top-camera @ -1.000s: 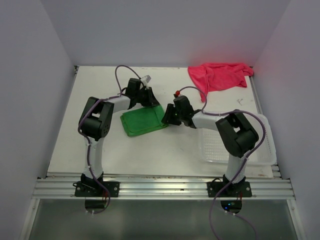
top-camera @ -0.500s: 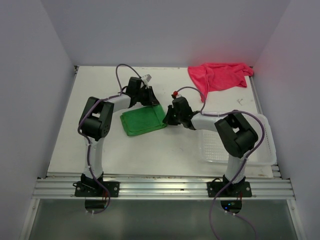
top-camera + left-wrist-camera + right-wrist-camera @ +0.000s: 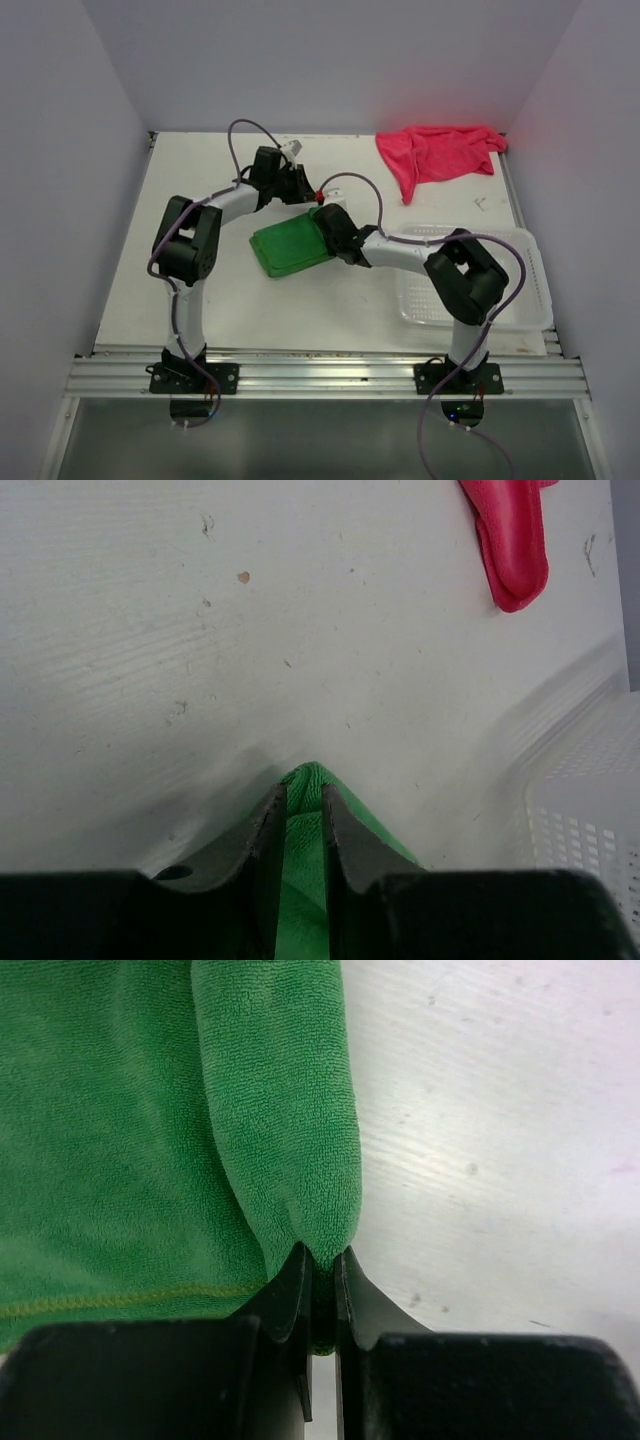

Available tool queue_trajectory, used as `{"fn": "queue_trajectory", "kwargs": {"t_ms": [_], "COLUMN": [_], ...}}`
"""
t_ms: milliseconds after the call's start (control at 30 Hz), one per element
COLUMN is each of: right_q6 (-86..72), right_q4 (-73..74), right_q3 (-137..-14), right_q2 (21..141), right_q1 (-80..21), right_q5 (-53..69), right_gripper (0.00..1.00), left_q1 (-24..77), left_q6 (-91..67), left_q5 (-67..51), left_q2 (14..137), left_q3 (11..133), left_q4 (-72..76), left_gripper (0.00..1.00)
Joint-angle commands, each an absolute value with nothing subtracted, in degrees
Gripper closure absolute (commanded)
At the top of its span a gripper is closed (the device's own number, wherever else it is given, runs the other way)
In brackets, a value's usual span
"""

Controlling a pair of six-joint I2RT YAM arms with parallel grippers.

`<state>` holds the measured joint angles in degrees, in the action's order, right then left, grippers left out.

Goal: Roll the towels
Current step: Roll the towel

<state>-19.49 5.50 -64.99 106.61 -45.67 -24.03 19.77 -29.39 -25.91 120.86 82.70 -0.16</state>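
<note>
Only the right pincer holds the cloth. The left pincer is part open over a far corner of the green towel, and green pile shows between its fingers in the left wrist view. The right pincer is closed on the rounded fold at the towel's right edge. The right wrist view shows its jaws nearly together with cloth pinched between them.

Step in hand, as judged: forming the first turn of the roll on the green towel.

1. Keep the right grip firm. The cloth is thin where pinched and may slip out.
2. Move both pincers together at one pace so that the fold runs straight. Unequal travel is likely to skew the roll into a cone.
3. Keep the fold low, against the flat layer beneath, so that the turn forms tight.

Condition of the towels: the green towel lies near the middle of the desk, between the two arms. It is mostly flat, with a soft terry surface and a stitched hem. One edge is turned over into a rounded lip. The pink-red towel lies crumpled at the far right corner, well apart from both pincers. A clear mesh basket sits at the near right.
</note>
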Motion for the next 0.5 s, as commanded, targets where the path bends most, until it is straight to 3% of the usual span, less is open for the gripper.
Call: {"fn": "queue_trajectory", "kwargs": {"t_ms": [0, 467], "right_q6": [-14.86, -2.47], "right_q4": [10.19, 13.71], "right_q3": [-68.20, -74.27], "right_q2": [106.52, 114.25], "right_q1": [-45.61, -51.50], "right_q5": [-34.27, -47.01], "right_gripper": [1.00, 1.00], "left_q1": [19.77, 19.86], "left_q6": [-29.44, -29.44], "left_q5": [-26.37, -26.90], "left_q2": [116.98, 116.98], "left_q3": [84.81, 85.34], "left_q4": [0.17, 0.09], "left_gripper": [0.76, 0.76]}}
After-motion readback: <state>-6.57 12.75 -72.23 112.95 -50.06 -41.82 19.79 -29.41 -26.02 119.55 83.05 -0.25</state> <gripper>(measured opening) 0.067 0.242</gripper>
